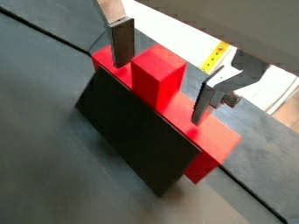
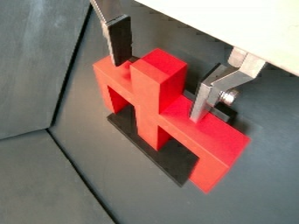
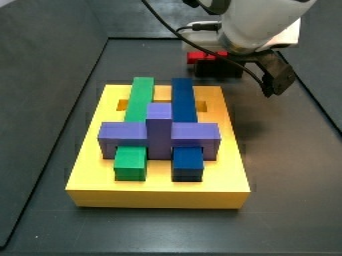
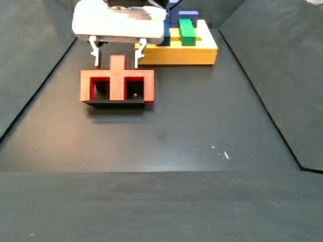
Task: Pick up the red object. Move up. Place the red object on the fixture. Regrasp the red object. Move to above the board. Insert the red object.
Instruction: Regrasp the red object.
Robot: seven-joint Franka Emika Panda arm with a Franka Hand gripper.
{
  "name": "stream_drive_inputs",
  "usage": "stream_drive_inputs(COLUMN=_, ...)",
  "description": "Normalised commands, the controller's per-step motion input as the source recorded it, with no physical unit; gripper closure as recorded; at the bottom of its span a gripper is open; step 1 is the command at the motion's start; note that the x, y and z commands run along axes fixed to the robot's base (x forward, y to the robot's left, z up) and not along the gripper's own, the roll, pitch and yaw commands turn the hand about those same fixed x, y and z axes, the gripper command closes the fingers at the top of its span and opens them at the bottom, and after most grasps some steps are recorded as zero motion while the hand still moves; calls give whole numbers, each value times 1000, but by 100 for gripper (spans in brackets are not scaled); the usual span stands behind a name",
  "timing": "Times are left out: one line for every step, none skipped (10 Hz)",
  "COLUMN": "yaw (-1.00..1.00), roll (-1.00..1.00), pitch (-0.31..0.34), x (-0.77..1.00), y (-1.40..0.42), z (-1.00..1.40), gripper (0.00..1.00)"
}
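In a side view the red object (image 4: pixel 117 87) sits on the fixture (image 4: pixel 116 101) at the left of the counter (image 4: pixel 190 123), with the yellow board (image 4: pixel 179 52) farther back and to the right, well apart from it. The pincer (image 4: pixel 115 47) hangs directly over the red object, on its far side in this view. Both wrist views show it released: the two silver fingers (image 1: pixel 121 44) stand either side of the centre stub, with a visible gap between each pad and the red faces, so nothing is gripped. The red object's crossbar runs along the fixture's length, legs at either end, stub pointing up between the fingers (image 2: pixel 212 94). The fingers line up along that crossbar, so closing would squeeze the stub's opposite faces. Judging from this, the piece is already placed and the regrasp is the step in hand; it calls for closing squarely on the stub, perhaps a little lower. In a side view the board's (image 3: pixel 88 160) orange slot at its far end looks empty.
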Motion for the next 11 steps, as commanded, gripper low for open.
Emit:
stream_drive_inputs(yaw=0, roll=117, pitch=180, x=160, y=111, z=0, gripper=0)
stream_drive_inputs(yaw=-66, roll=60, pitch=154, x=0, y=140, z=0, gripper=0)
stream_drive_inputs(yaw=-100, roll=40, pitch=94, x=0, y=111, z=0, gripper=0)
stream_drive_inputs(yaw=-14, roll=0, pitch=0, x=0, y=0, z=-63, gripper=0)
stream_drive_inputs(yaw=0, roll=0, pitch=0, x=37, y=0, z=-94, gripper=0)
stream_drive_inputs(yaw=0, roll=26, pitch=0, x=31, y=0, z=-80, gripper=0)
stream_drive_inputs(yaw=0, roll=34, pitch=0, x=0, y=0, z=-60, gripper=0)
stream_drive_inputs(yaw=0, roll=51, pitch=0, x=0, y=0, z=-37, gripper=0)
stream_drive_inputs(yaw=0, roll=40, pitch=0, x=0, y=0, z=0, gripper=0)
stream_drive_inputs(yaw=0, roll=0, pitch=0, x=0, y=0, z=0, gripper=0)
stream_drive_inputs(yaw=0, roll=0, pitch=0, x=0, y=0, z=0, gripper=100)
